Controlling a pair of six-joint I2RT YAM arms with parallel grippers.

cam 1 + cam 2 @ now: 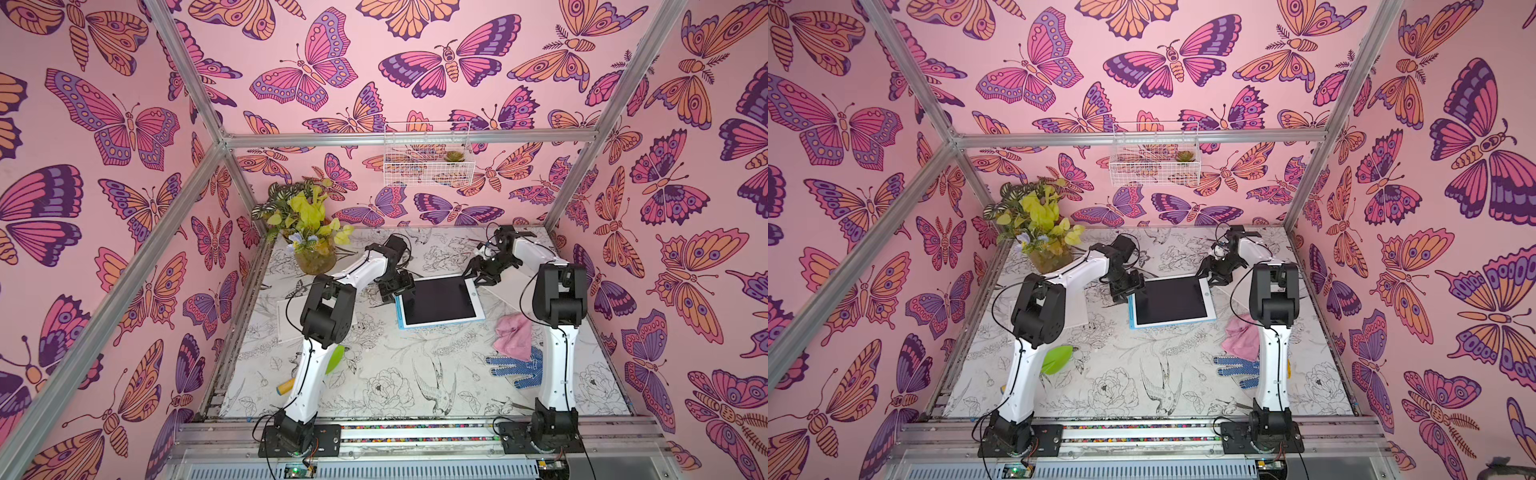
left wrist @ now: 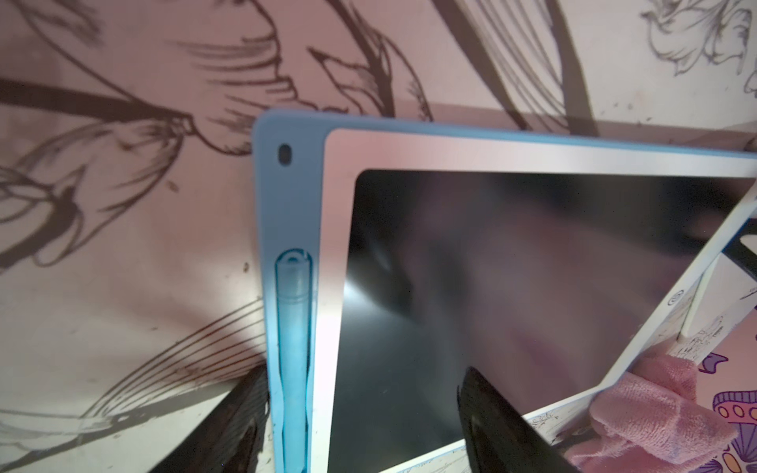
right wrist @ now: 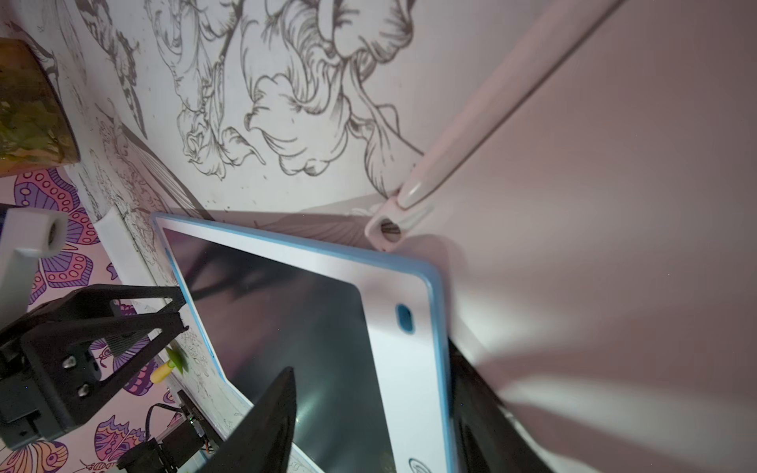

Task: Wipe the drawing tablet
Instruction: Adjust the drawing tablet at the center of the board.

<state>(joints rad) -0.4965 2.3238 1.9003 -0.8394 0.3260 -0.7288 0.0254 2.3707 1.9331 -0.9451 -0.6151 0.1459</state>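
Left jaws spread astride the left short edge of the drawing tablet (image 1: 438, 301), flat mid-worktop (image 1: 374, 374), long axis left-right; right jaws spread at its far-right corner; pink cloth (image 1: 513, 336) unheld, front-right of tablet, right arm (image 1: 557, 299) nearer

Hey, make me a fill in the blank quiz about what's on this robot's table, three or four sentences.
1. The tablet sits in a ___ case.
2. The crumpled cloth is ___.
3. Next to the cloth lies a blue dotted ___.
4. The basket hangs on the back ___.

Missing words: blue; pink; glove; wall.
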